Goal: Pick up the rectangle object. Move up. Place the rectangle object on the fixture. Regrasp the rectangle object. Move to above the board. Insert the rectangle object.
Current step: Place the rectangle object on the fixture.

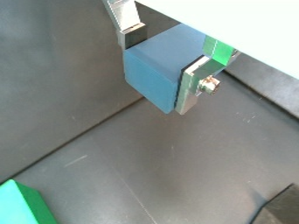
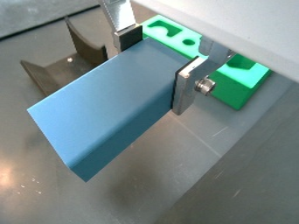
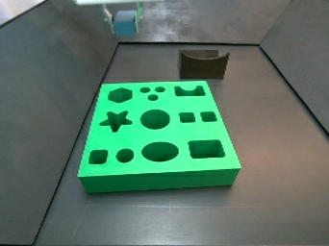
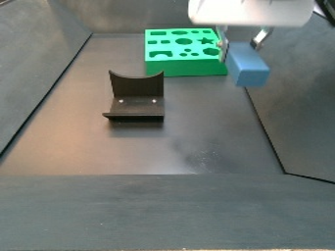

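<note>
The gripper (image 2: 158, 59) hangs above the dark surface (image 4: 197, 137), its fingers (image 2: 190, 83) pinching the rectangle object (image 2: 111, 105) clear of the floor. In a side view the block (image 4: 249, 69) hangs beside the green board (image 4: 183, 49), with the fixture (image 4: 135, 96) standing well apart.

Lighting is soft and even from overhead, with only faint shadows on the dark floor. The green board (image 3: 157, 135) looks saturated. The gripper (image 2: 158, 54) plates catch mild glare (wrist views slightly soft up close); side views are fairly sharp.
</note>
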